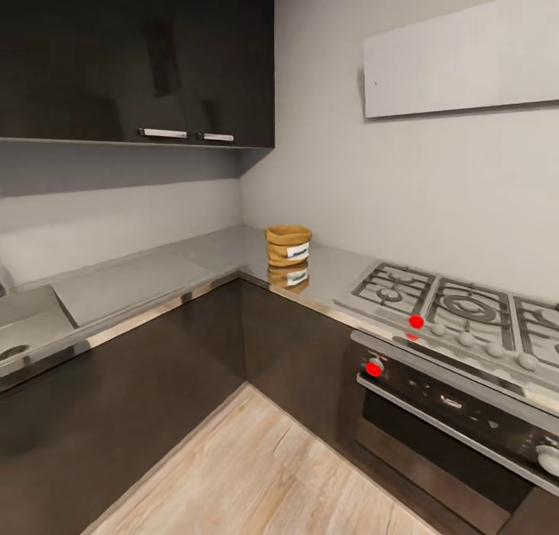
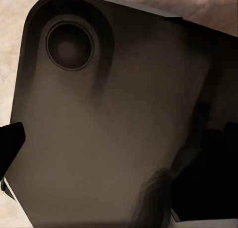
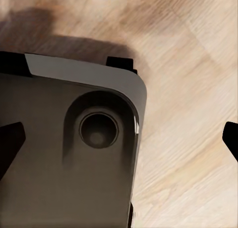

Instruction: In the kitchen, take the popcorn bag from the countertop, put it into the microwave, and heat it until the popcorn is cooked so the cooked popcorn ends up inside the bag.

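The popcorn bag (image 1: 288,244), a small tan sack with a rolled rim and a white label, stands upright on the glossy grey countertop (image 1: 155,279) in the far corner, its reflection showing below it. The popcorn itself cannot be seen from here, and the microwave is out of view. My left gripper (image 2: 119,138) hangs open over my own dark base, its black fingertips (image 2: 11,144) wide apart with nothing between them. My right gripper (image 3: 119,138) is open too, above the base and the wooden floor, with dark fingertips (image 3: 231,138) at the picture's sides.
A gas hob (image 1: 458,308) sits right of the bag, above a steel oven (image 1: 450,418) with red knobs (image 1: 374,368). Dark upper cabinets (image 1: 140,53) hang over the left counter; a sink (image 1: 23,333) lies at far left. Wooden floor (image 1: 264,473) stretches toward the corner cabinets.
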You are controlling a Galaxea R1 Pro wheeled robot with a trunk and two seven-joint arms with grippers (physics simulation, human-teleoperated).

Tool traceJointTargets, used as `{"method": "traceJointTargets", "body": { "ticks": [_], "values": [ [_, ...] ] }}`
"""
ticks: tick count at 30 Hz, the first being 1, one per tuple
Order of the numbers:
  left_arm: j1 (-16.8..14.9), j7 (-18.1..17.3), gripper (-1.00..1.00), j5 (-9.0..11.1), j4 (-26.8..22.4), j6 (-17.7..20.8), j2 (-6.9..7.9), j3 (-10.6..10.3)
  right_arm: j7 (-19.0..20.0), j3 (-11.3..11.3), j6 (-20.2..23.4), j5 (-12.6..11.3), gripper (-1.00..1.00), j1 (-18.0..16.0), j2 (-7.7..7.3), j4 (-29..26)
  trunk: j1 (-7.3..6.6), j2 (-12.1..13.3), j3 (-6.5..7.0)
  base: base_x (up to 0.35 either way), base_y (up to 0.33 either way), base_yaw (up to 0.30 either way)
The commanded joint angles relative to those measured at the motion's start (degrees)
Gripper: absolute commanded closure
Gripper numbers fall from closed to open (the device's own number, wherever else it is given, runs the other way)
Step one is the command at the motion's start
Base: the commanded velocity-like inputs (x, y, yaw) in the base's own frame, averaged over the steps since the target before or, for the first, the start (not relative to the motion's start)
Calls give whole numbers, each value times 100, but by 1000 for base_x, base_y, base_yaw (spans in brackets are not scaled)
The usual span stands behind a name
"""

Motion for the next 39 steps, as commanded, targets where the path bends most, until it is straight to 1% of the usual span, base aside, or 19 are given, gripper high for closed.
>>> {"method": "traceJointTargets", "body": {
  "ticks": [1, 12, 29, 39],
  "values": [
    [-2, -24, -100, 24, 1, -13, 0, 26, 7, -47, -35, 40, -100, -7, -6, 18, 3, -3, -5, 299, 187, 0],
    [-2, -24, -100, 23, 1, -13, -9, 9, 7, -52, -94, 40, -100, -6, -24, 18, 3, -3, -5, 299, 200, 0],
    [-2, -24, -100, 23, 1, -21, -9, 9, 6, -49, -105, 40, -100, -5, -3, 18, 3, -3, -5, 299, 215, -2],
    [-2, -24, -100, 18, 1, -81, -9, 9, 7, -44, -99, 40, -100, -6, 8, 18, 3, -3, -5, 299, 215, -211]
  ]
}}
